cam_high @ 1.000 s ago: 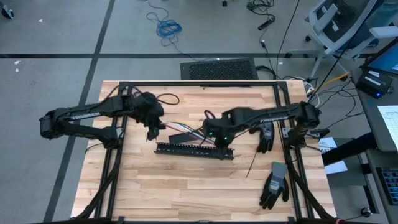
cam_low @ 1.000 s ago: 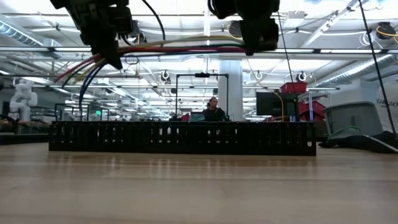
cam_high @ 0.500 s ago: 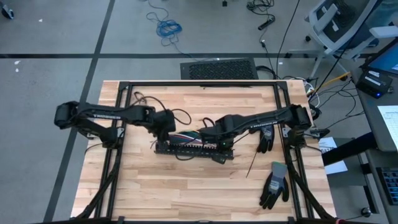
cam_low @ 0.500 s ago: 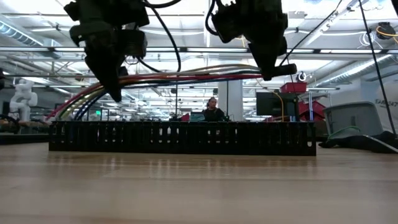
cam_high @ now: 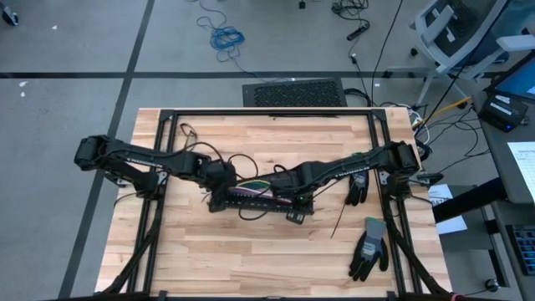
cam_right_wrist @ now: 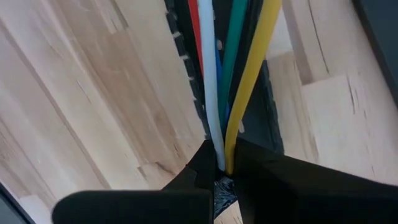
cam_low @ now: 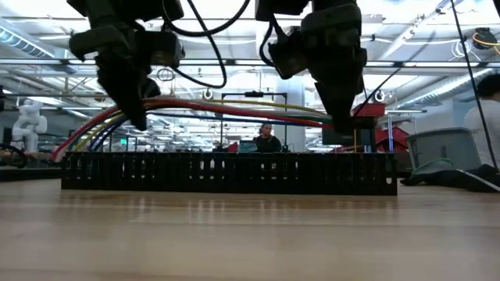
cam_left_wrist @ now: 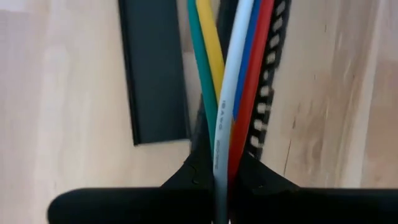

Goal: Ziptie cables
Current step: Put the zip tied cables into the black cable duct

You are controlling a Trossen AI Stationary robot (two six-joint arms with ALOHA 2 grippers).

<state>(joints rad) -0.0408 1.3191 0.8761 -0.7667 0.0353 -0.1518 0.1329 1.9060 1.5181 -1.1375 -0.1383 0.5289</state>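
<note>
The cables (cam_low: 234,111) are a bundle of red, yellow, green, blue and white wires. They stretch between my two shut grippers, just above a long black slotted duct (cam_low: 226,173) lying on the wooden table (cam_high: 251,251). My left gripper (cam_low: 137,119) holds the bundle over the duct's left end (cam_high: 219,191). My right gripper (cam_low: 341,123) holds it over the duct's right part (cam_high: 288,196). Loose wire ends (cam_low: 78,140) droop past the left gripper toward the duct's left end. My left gripper pinches the bundle (cam_left_wrist: 224,158) between its two fingers, some way in from the loose ends. The fingers slant down from above and lie across the wires. The span is clear of the duct. My right gripper pinches the bundle's other end (cam_right_wrist: 221,152) between its two fingers. The fingers point down from above and lie across the wires. The wires run nearly level toward the left gripper, clear of the duct.
A flat black strip (cam_left_wrist: 155,68) lies beside the duct on its far side. Two work gloves (cam_high: 368,247) (cam_high: 357,188) and a thin black zip tie (cam_high: 338,221) lie at the table's right. A black frame (cam_high: 267,111) runs around the table.
Both grippers have sunk toward the duct, still shut on the cables. The left one also went toward the table's near edge and right, and tipped. The bundle came down with them, from high above the duct to just over its top, its loose ends still drooping left.
</note>
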